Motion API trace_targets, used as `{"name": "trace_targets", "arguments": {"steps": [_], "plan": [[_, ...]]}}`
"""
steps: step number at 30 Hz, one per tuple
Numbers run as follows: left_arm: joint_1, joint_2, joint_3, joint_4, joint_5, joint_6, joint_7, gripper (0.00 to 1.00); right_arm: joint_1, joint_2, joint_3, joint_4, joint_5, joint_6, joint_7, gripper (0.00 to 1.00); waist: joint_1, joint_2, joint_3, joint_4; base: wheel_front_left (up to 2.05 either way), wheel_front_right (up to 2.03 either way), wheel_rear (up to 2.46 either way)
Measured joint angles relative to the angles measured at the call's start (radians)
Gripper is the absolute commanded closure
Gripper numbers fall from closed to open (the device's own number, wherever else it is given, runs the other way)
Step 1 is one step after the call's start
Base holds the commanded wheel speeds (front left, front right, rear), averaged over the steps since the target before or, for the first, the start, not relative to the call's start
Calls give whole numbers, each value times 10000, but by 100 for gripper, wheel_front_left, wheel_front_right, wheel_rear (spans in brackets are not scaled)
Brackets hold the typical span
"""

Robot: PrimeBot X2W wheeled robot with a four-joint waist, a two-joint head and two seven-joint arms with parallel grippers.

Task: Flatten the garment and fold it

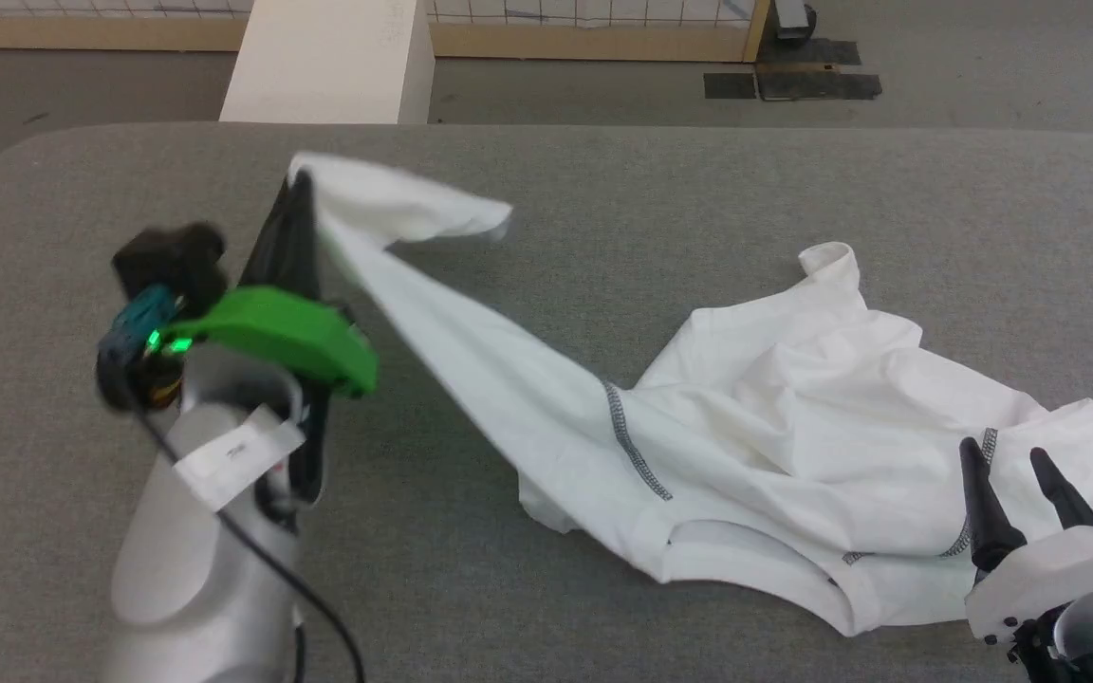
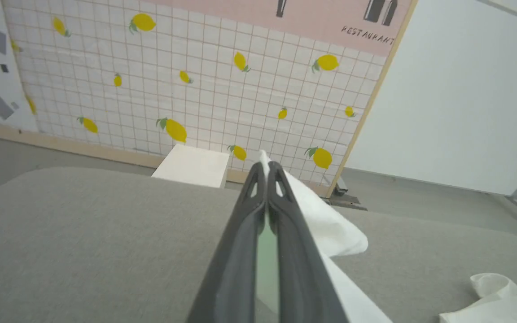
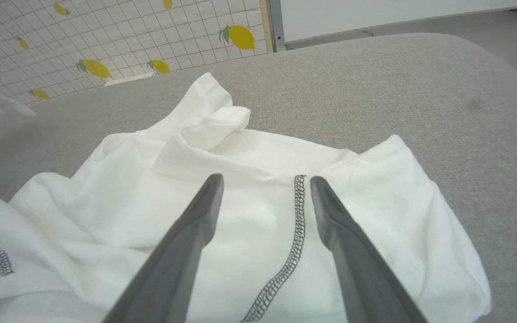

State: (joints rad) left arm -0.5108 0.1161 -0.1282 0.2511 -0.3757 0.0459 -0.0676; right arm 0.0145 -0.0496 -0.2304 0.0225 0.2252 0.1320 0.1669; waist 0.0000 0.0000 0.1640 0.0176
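Observation:
The white garment (image 1: 793, 408) with dark zigzag seams lies crumpled on the right half of the grey table (image 1: 603, 190). One long part of it is stretched up and left to my left gripper (image 1: 300, 185), which is shut on its end and held above the table. In the left wrist view my left gripper (image 2: 266, 167) has its fingers pressed together, with the garment (image 2: 330, 224) hanging to their right. My right gripper (image 1: 1007, 455) stands open over the garment's right side. In the right wrist view my right gripper (image 3: 265, 179) straddles a stitched seam on the garment (image 3: 249, 215).
A white rectangular box (image 1: 328, 62) stands on the floor just beyond the table's far edge. A tiled wall panel with lemons (image 2: 195, 80) lies behind it. Dark tape patches (image 1: 793, 81) mark the floor at the back right. The table's left and far right parts are bare.

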Motion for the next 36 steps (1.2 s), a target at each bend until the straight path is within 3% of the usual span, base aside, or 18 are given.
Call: {"name": "trace_targets", "arguments": {"steps": [1,4,9,14,15,16,17,27,31,36], "plan": [[1853,625,915,-105,-418,449,73,100,-18,-2,13,0,48,0,2,0,0,0,-1,158,0,0,0],[3052,857,1471,-161,-602,746,142,100,-41,-2,-6,-12,48,0,2,0,0,0,15,276,0,0,0],[4146,1024,2113,-123,-913,1110,36,100,-46,0,-13,-73,46,0,84,0,0,0,30,475,0,0,0],[4577,1114,2157,244,-836,1455,251,100,-47,0,17,-100,44,0,178,0,0,0,-74,578,0,0,0],[4639,1049,2136,286,-888,1455,313,84,-47,0,31,-92,44,0,180,0,0,0,-109,591,0,0,0],[4669,980,2119,290,-947,1438,309,12,-47,0,40,-86,44,0,188,0,0,0,-137,602,0,0,0],[4685,905,2067,286,-993,1377,290,0,-46,0,56,-82,44,0,192,0,0,-1,-176,614,0,0,0],[4859,378,1093,-585,-568,232,-1684,0,73,0,232,-318,-153,0,270,0,0,0,-697,677,0,0,0],[4762,234,217,-635,-31,-278,-1799,0,81,0,276,-418,-167,0,372,0,0,0,-767,783,0,0,0],[3735,-12,-1147,-169,560,-813,-1083,0,81,0,364,-564,-159,0,454,0,0,0,-700,810,0,0,0]]}}
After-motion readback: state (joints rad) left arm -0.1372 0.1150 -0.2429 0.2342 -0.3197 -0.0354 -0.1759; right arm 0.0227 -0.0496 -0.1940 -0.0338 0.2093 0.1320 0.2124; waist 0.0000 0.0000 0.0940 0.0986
